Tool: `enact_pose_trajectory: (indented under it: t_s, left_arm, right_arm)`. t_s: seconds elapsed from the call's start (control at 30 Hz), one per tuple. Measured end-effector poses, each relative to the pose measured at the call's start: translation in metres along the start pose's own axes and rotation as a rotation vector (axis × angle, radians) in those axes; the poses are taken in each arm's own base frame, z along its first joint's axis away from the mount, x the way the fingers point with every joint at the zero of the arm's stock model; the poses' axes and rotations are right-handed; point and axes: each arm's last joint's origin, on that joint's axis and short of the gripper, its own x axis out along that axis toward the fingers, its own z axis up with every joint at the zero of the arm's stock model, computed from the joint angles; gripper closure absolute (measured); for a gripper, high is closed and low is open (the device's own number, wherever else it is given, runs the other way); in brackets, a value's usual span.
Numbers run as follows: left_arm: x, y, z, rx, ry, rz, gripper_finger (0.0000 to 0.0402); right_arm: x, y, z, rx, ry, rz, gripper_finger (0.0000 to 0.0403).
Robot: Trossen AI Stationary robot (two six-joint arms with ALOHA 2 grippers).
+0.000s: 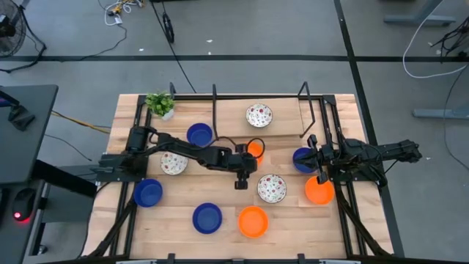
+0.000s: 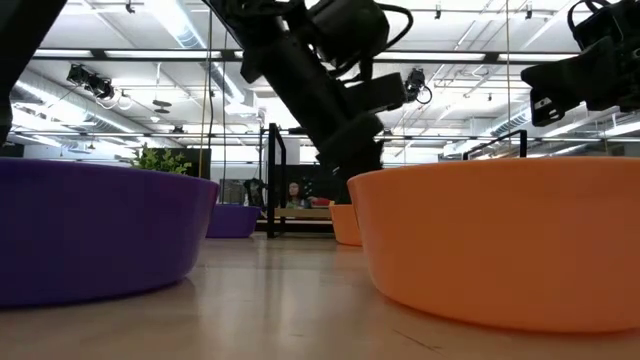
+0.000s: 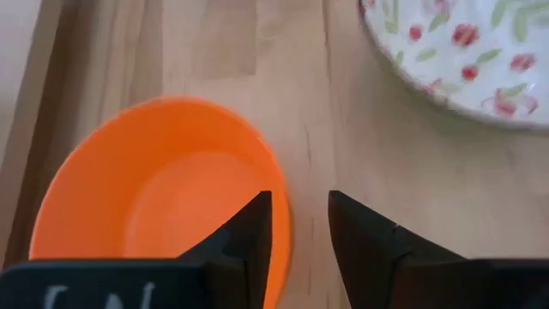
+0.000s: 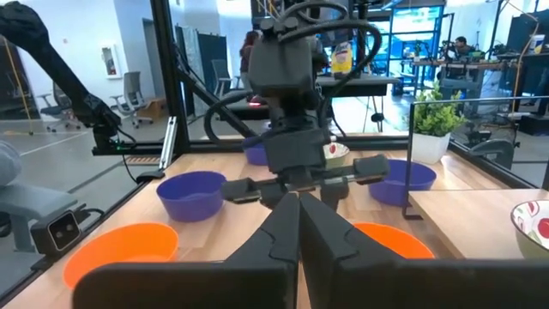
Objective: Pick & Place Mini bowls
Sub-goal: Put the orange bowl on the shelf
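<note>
My left gripper (image 1: 251,156) is open above a small orange bowl (image 1: 256,150) at the table's middle. In the left wrist view (image 3: 300,227) one finger stands over the inside of the bowl (image 3: 163,189) and the other outside its rim (image 3: 281,215). I see no touch. My right gripper (image 1: 312,157) is shut and empty (image 4: 300,219) over a blue bowl (image 1: 303,160) at the right. A white floral bowl (image 1: 271,188) sits beside the orange one and shows in the left wrist view (image 3: 463,51).
Other bowls stand on the wood: blue (image 1: 199,134), (image 1: 148,192), (image 1: 207,218), orange (image 1: 253,221), (image 1: 319,191), floral (image 1: 259,115), (image 1: 174,163). A potted plant (image 1: 160,104) is at the far left corner. Black frames (image 1: 214,110) stand along the far edge.
</note>
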Motion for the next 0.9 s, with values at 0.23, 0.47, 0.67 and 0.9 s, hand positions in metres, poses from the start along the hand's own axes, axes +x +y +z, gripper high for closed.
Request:
enact_pose_trajectory:
  t_s: [0.23,0.47,0.67,0.9]
  left_arm:
    - [0.001,0.003,0.000,-0.004,0.003,0.021,0.0305]
    - [0.002,0.009,-0.004,-0.002,0.039,0.028,0.0354]
    - [0.002,0.012,-0.006,0.001,0.063,0.032,0.0393]
    - [-0.016,-0.002,-0.001,0.032,0.058,0.006,0.0395]
  right_arm:
    - [0.000,0.000,0.000,0.000,0.000,0.000,0.0389]
    - [0.000,0.000,0.000,0.000,0.000,0.000,0.0389]
    - [0.000,0.000,0.000,0.000,0.000,0.000,0.0389]
    - [0.000,0.000,0.000,0.000,0.000,0.000,0.0389]
